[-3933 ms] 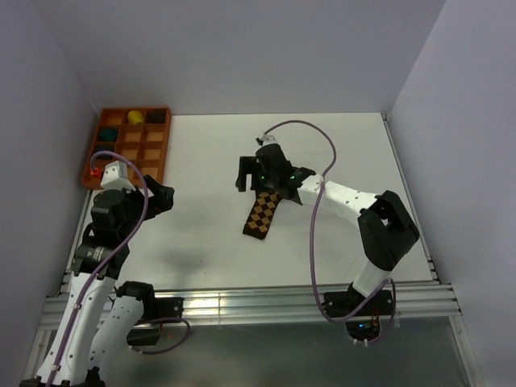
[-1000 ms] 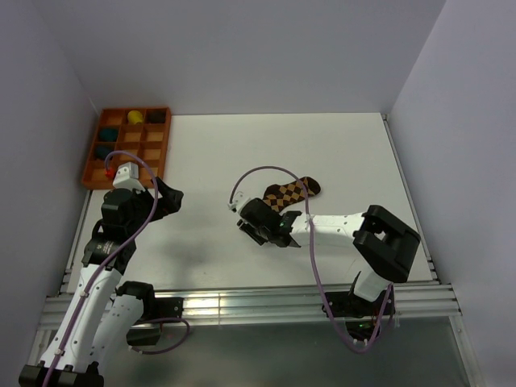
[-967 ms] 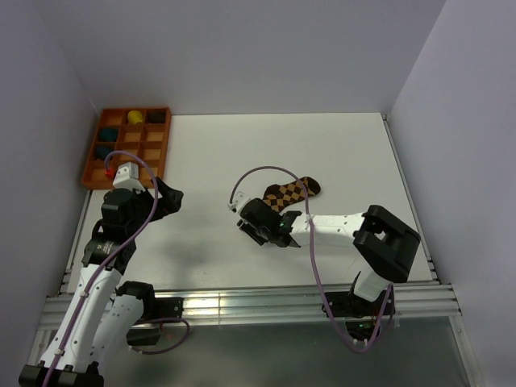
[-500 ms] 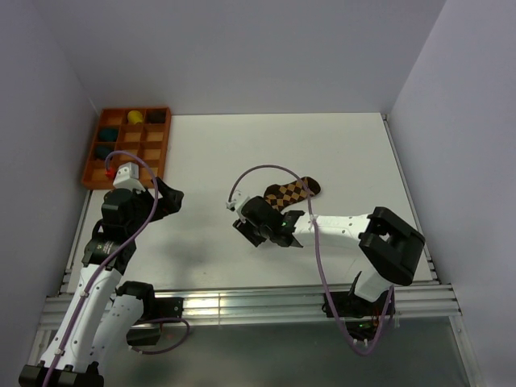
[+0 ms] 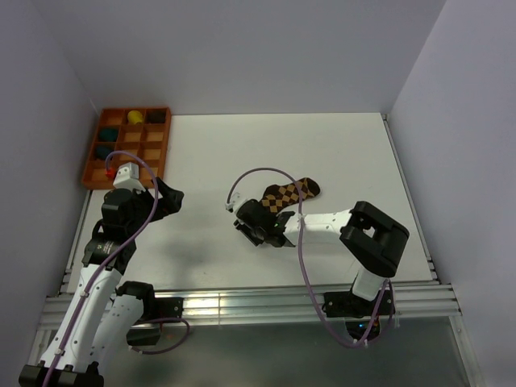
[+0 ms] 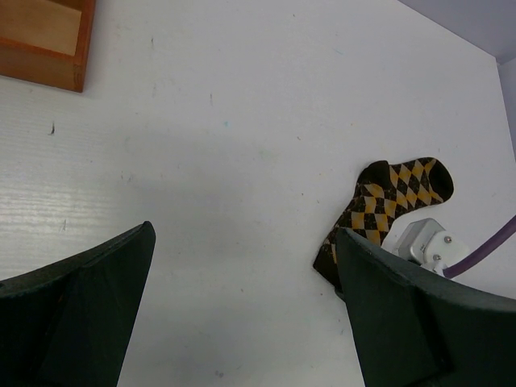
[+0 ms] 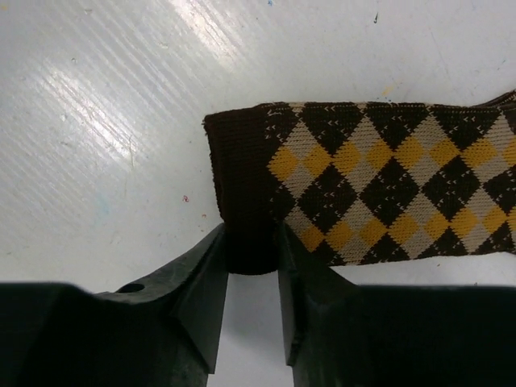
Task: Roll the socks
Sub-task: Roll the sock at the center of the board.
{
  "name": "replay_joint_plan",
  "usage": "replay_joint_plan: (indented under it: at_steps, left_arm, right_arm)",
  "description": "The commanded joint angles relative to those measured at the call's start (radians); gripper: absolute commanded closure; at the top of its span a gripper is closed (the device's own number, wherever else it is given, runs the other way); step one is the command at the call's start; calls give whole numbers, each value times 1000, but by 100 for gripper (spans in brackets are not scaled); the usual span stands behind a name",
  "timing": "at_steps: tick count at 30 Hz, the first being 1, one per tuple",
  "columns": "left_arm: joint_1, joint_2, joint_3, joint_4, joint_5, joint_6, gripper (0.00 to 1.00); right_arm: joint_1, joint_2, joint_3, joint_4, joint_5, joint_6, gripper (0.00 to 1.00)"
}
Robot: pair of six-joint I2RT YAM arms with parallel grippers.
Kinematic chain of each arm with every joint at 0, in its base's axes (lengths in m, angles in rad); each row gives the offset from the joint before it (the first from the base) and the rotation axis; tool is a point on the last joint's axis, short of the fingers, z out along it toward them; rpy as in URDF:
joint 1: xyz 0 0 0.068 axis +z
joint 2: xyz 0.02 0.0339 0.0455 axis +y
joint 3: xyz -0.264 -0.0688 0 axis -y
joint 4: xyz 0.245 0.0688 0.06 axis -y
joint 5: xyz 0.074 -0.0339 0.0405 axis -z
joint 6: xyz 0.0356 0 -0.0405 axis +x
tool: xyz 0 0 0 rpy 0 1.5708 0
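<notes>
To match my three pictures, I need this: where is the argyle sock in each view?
Top external: argyle sock, centre, slightly right.
Left wrist: right of centre.
Right wrist: upper right, running off the edge.
Shared landmark: the right gripper, at the sock's dark cuff end.

Item: socks (image 5: 287,193), argyle in dark brown, tan and orange; solid dark-brown cuff and toe.
Pose: flat, unrolled, bent at the heel; toe far-right, cuff near-left.
Place: mid white surface (image 5: 210,161).
Cuff: edge pinched in the right pincer (image 7: 251,246).
</notes>
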Motion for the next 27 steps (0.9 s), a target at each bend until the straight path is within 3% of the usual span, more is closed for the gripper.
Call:
replay_joint_plan:
  at_steps: [1, 12, 21, 27]
  left_arm:
    - [-3, -3, -5, 26, 19, -8, 1]
    - [-3, 21, -10, 38, 58, -31, 1]
    - [-47, 64, -34, 58, 64, -112, 2]
    - [-144, 102, -68, 109, 3, -184, 4]
  right_arm:
    - [6, 43, 10, -30, 6, 47, 65]
    - [9, 47, 27, -7, -117, 132, 100]
    - [-10, 96, 60, 48, -289, 261, 100]
    - [-94, 96, 30, 113, -460, 386, 100]
